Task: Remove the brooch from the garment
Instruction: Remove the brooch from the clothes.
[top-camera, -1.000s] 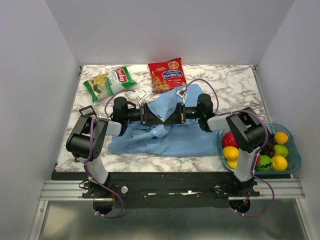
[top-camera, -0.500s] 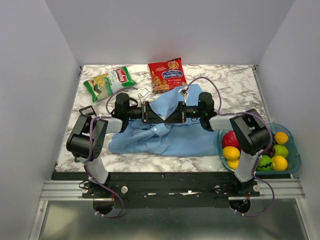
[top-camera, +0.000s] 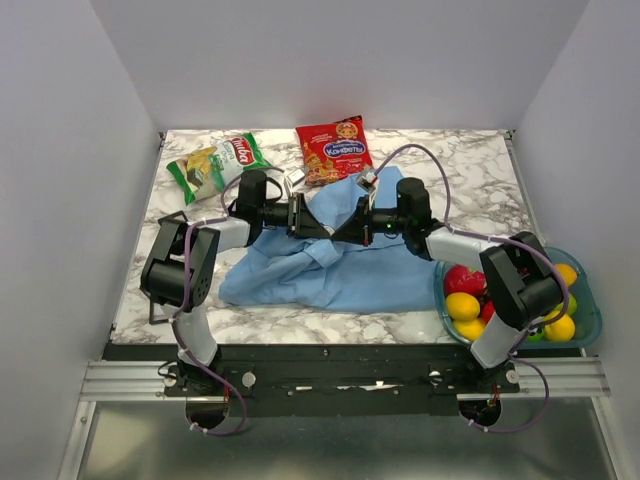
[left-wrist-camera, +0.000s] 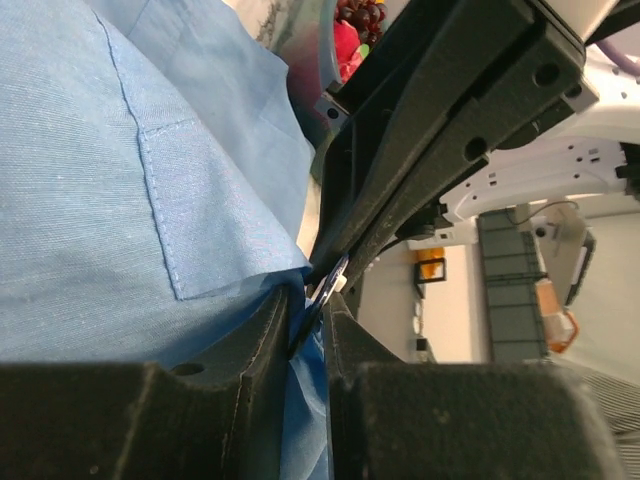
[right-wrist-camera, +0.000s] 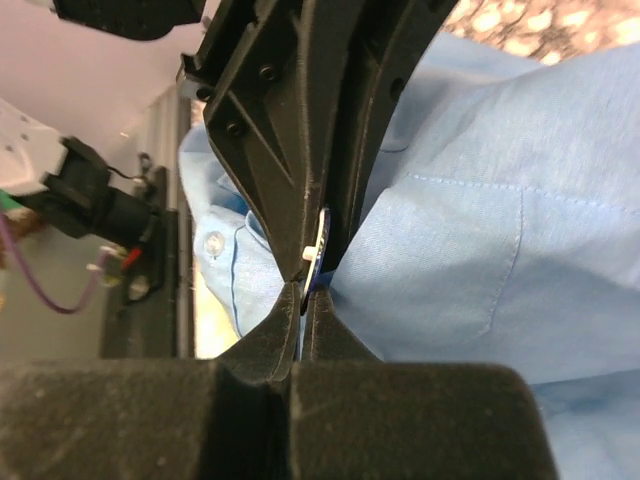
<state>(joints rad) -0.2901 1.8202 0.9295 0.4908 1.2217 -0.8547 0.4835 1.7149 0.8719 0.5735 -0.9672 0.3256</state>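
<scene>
The garment (top-camera: 330, 275) is a light blue shirt spread across the marble table, bunched up where both grippers meet. The brooch (left-wrist-camera: 330, 285) shows edge-on as a thin dark blue disc with a white nub, also in the right wrist view (right-wrist-camera: 319, 245); from above it is a small whitish spot between the fingertips. My left gripper (top-camera: 322, 225) (left-wrist-camera: 308, 305) has its jaws close together on the brooch's rim, with a bit of cloth. My right gripper (top-camera: 338, 235) (right-wrist-camera: 303, 295) faces it tip to tip, shut on the shirt fabric (right-wrist-camera: 470, 260) just under the brooch.
A green snack bag (top-camera: 217, 162) and a red snack bag (top-camera: 335, 150) lie at the back of the table. A teal bowl (top-camera: 594, 318) of fruit stands at the right front. The shirt pocket (left-wrist-camera: 215, 210) lies close to the pinch point.
Both wrists have shifted toward the back of the table, drawing the shirt fold along. The left jaws have narrowed onto the brooch. The right jaws stayed shut.
</scene>
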